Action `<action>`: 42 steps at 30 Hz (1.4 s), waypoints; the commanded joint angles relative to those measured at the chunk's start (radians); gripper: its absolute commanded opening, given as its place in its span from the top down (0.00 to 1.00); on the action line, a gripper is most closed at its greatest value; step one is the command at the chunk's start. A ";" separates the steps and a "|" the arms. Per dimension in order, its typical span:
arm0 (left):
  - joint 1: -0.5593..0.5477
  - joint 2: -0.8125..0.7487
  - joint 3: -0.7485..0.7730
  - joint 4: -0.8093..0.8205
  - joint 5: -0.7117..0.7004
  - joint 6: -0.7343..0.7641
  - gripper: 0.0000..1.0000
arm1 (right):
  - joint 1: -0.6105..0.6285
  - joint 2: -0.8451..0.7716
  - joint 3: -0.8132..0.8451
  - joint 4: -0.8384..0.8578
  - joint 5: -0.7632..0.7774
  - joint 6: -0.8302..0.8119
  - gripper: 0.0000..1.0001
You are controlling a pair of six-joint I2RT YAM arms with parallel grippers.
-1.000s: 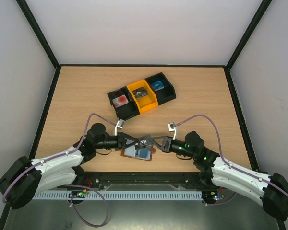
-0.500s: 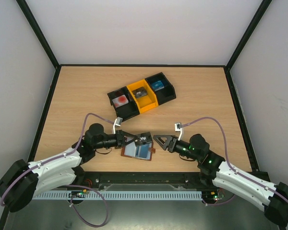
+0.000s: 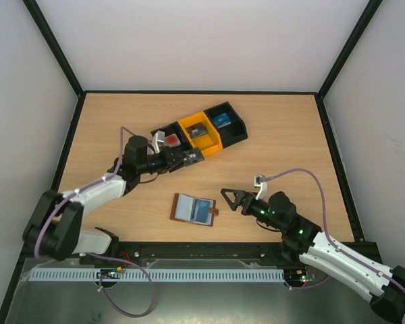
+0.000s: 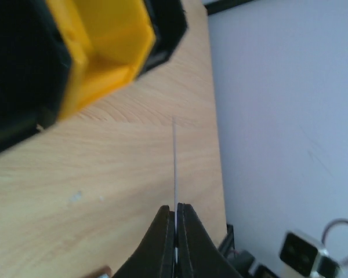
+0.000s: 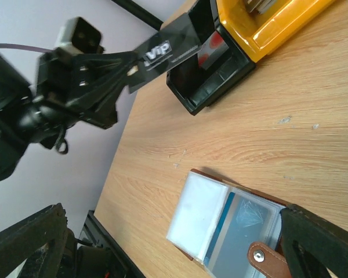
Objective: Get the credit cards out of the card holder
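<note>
The brown card holder lies open on the table in front of the arms, its strap tab toward the right. A blue credit card sits in its right clear sleeve; the left sleeve looks pale and blank. A dark grey credit card with white lettering is pinched in my left gripper, held in the air beside the black bin. From the left wrist the card shows edge-on between shut fingers. My right gripper stands open just right of the holder, holding nothing.
A row of three bins sits behind the holder: black with a red item, orange, and black with a blue item. The orange bin fills the upper left of the left wrist view. Black frame rails border the table.
My left gripper carried the dark card from above the holder up and left to the bins. My right gripper opened, let go and drew back to the right.
</note>
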 commanded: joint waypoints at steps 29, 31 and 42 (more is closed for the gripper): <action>0.117 0.617 0.653 -0.324 -0.182 0.045 0.97 | 0.003 0.015 0.023 -0.027 0.077 0.083 0.02; 0.114 0.633 0.685 -0.333 -0.194 0.048 0.97 | 0.003 0.015 0.015 -0.025 0.073 0.098 0.02; 0.094 0.739 0.833 -0.435 -0.229 0.073 0.93 | 0.003 -0.010 -0.003 -0.033 0.071 0.068 0.02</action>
